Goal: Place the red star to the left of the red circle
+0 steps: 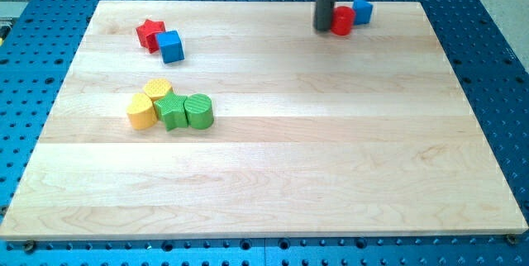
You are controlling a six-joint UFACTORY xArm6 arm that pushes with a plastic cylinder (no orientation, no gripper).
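My tip [323,29] sits just left of the red circle [342,21] at the worktop's [273,175] top right; red star [150,33] lies far left, touching the blue cube [171,46]; no fingers, nothing held.

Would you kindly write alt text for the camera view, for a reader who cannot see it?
My tip touches the red circle's left side at the wooden board's top right, a blue block just behind. The red star sits far left against a blue cube, above clustered yellow and green blocks.
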